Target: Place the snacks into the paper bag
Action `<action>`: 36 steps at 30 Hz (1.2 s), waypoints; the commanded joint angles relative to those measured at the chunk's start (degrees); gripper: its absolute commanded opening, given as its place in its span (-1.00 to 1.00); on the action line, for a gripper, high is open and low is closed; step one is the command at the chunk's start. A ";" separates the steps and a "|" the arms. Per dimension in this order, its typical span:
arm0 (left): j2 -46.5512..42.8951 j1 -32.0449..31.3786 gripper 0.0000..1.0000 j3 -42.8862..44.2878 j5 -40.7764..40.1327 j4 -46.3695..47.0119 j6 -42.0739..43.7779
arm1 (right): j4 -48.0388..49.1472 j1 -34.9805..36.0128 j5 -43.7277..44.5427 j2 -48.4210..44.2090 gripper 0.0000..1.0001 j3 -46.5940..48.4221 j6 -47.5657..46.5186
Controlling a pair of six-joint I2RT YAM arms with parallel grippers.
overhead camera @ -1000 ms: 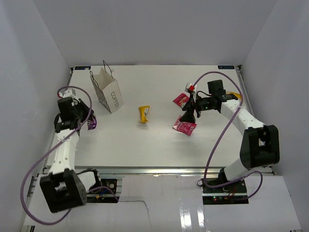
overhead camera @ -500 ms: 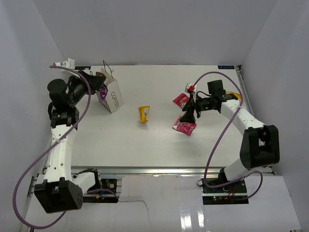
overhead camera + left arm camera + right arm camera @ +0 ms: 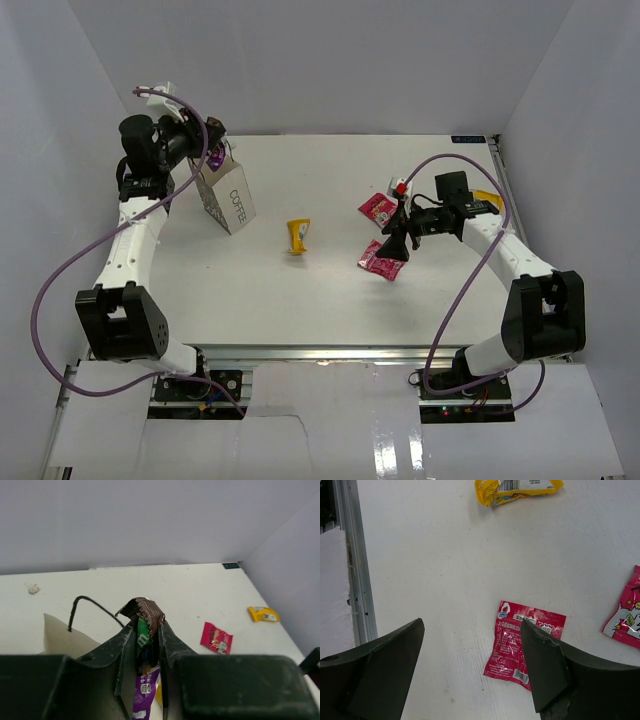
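Your left gripper (image 3: 207, 137) was lower, well above the table, a second ago, on the near-left side of the bag (image 3: 228, 197). It has since swung up and now hangs over the bag's open top. The wrapper (image 3: 145, 611) has travelled with it. The bag has not moved. Your right gripper (image 3: 393, 243) has hardly shifted, and the snacks to the right of the bag lie where they did.

The left jaws are nearly closed and pinch the wrapper. In the left wrist view its crimped brown end sticks up between the fingertips, and a purple stretch runs down between the fingers (image 3: 172, 647). The bag's pale wall (image 3: 57, 637) and one thin handle show just beside and below the left gripper (image 3: 147, 626). The wrapper is not yet inside the bag.

The right jaws stand wide open and hold nothing. In the right wrist view the right gripper (image 3: 472, 625) hovers above the table (image 3: 420, 555). A red pouch (image 3: 522, 642) lies flat below, partly behind one finger (image 3: 545, 665). No contact with the pouch shows.

Going by the bag in the top view:
- A yellow packet (image 3: 297, 236) lies on the table just right of it.
- The red pouch (image 3: 381, 262) lies further right and nearer the arm bases.
- A second red pouch (image 3: 376, 207) lies beyond that one, level with the bag.
- Another yellow packet (image 3: 484, 197) sits far right of the bag, partly hidden by the right arm.
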 commanded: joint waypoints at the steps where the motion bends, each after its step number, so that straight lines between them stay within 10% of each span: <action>1: 1.52 -0.01 -0.40 2.33 -2.02 -0.23 4.98 | -0.34 -0.74 0.08 -1.52 0.67 -0.83 -1.05; 20: 0.56 0.16 0.36 -3.03 -7.21 2.76 6.21 | -0.60 -1.53 1.74 3.39 0.68 3.20 2.19; 30: -5.40 0.08 0.43 -0.91 -1.85 3.64 -1.59 | 1.69 -1.44 35.79 15.17 0.61 14.61 30.54; 36: -12.61 0.08 0.65 -9.24 5.18 3.91 -9.08 | 4.31 -1.18 40.33 18.43 0.78 17.44 31.49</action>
